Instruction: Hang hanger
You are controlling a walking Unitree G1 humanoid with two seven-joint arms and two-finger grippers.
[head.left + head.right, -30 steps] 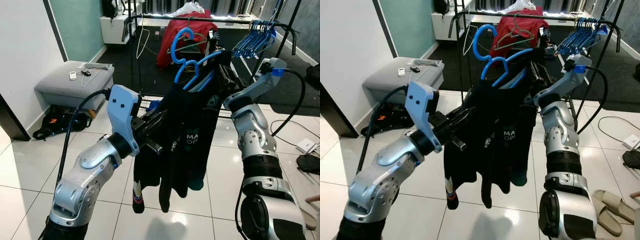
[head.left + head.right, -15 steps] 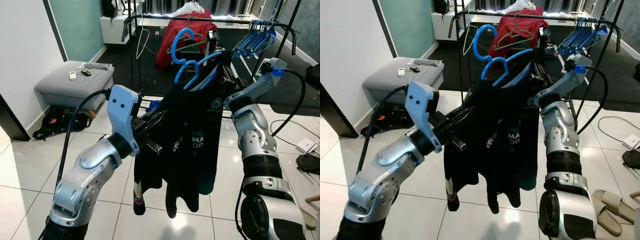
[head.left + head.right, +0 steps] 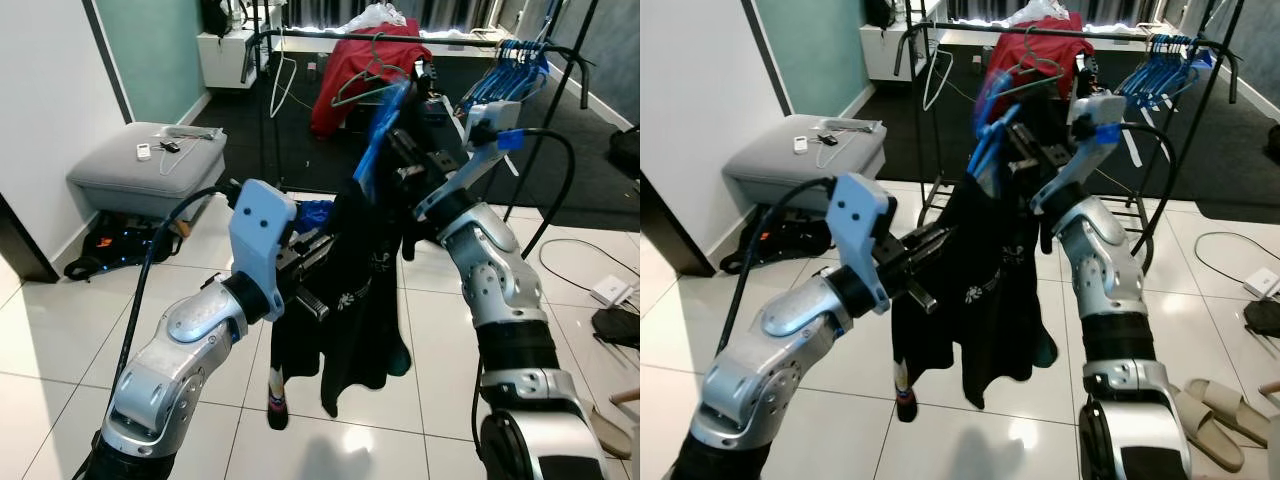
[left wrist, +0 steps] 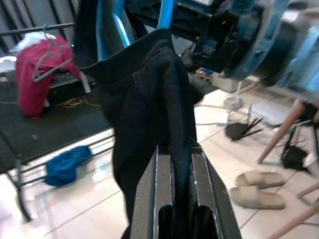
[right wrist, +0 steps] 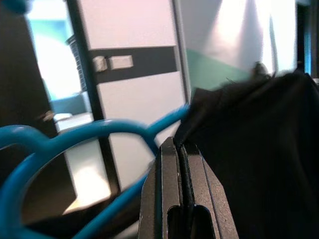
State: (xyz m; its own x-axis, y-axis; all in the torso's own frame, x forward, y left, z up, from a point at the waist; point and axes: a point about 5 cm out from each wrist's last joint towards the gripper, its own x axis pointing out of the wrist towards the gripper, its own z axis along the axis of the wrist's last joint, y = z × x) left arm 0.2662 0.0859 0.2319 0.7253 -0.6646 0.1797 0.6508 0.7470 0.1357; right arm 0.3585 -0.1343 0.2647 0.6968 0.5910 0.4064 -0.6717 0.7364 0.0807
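A blue hanger (image 3: 376,132) carrying a black garment (image 3: 345,300) is held up in front of me, blurred with motion. My right gripper (image 3: 408,152) is shut at the hanger's shoulder, where blue plastic (image 5: 75,139) meets black cloth (image 5: 259,149). Lower down, my left gripper (image 3: 318,258) is shut on a fold of the black garment (image 4: 149,99), which runs between its fingers (image 4: 202,174). Behind the hanger stands the black clothes rack, its rail (image 3: 300,34) across the top. The hanger's hook is below and in front of the rail.
An empty grey hanger, with a red garment (image 3: 345,70) behind it, and a bunch of blue hangers (image 3: 510,78) hang on the rail. A grey ottoman (image 3: 150,160) stands at the left by the wall. Slippers (image 3: 1210,410) and cables lie on the tiles at the right.
My right arm has swung left and up, turning the blue hanger edge-on and carrying it nearer the rail. The garment has bunched up, and my left gripper has shifted slightly right with it.
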